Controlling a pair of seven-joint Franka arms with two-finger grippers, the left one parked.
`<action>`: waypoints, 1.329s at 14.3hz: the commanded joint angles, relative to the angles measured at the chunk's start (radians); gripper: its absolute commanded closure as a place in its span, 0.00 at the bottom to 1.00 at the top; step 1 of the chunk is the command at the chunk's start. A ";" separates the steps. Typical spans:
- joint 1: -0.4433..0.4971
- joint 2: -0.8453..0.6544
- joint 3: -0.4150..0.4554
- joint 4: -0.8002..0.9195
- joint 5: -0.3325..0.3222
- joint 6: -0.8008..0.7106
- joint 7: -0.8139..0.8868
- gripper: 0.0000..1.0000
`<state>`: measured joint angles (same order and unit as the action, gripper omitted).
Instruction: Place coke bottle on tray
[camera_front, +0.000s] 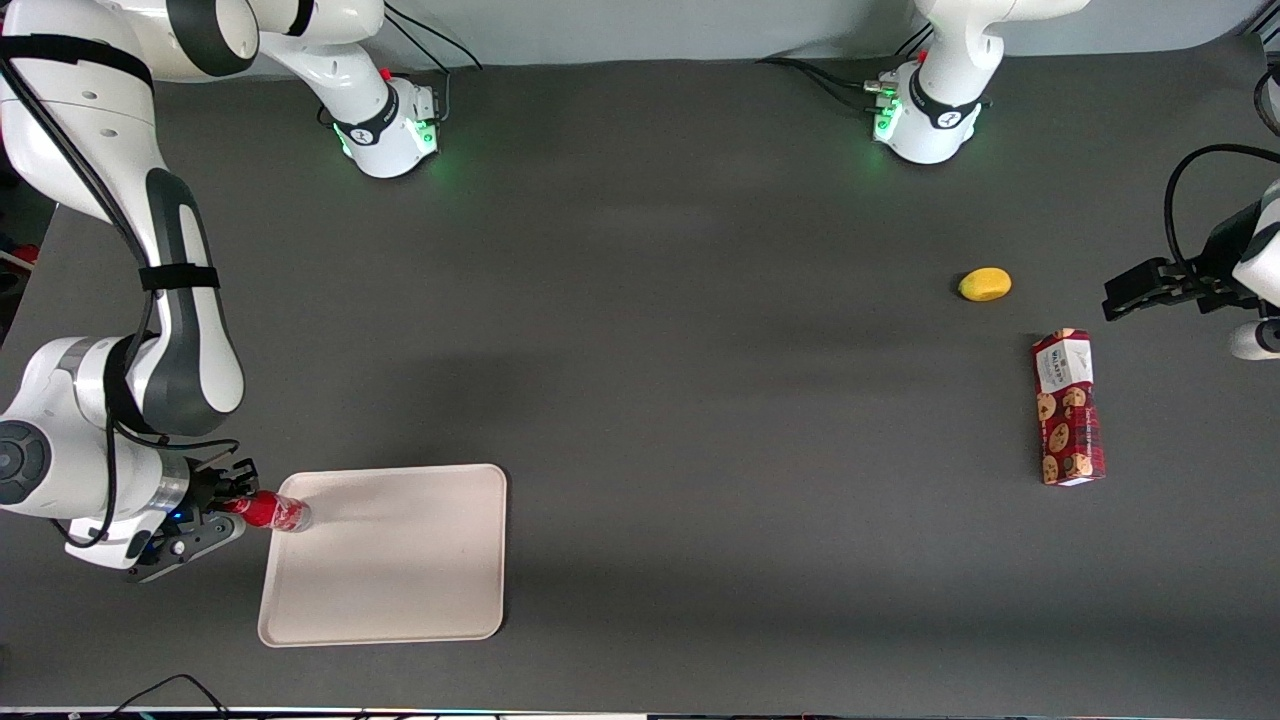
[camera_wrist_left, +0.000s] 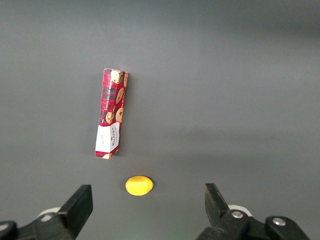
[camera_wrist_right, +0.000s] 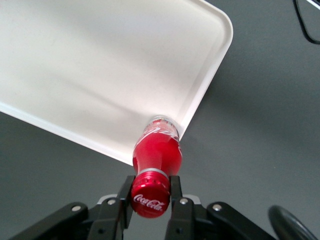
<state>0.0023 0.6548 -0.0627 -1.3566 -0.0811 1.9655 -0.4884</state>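
We hold the coke bottle by its cap, gripper fingers clamped, its base over the tray corner; lowering and release remain.

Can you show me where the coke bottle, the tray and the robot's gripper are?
coke bottle (camera_wrist_right: 157, 150): right wrist view, red body.
tray (camera_front: 400, 560): front view, bare flat floor.
gripper (camera_wrist_right: 151, 192): right wrist view, between fingertips at the cap.
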 joint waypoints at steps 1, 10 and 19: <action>0.002 -0.015 -0.005 -0.010 0.021 0.016 -0.022 0.31; 0.030 -0.171 0.012 0.008 0.023 -0.147 0.091 0.00; 0.031 -0.767 0.161 -0.322 0.088 -0.603 0.602 0.00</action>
<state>0.0425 0.1064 0.0978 -1.4085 -0.0436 1.3188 0.0662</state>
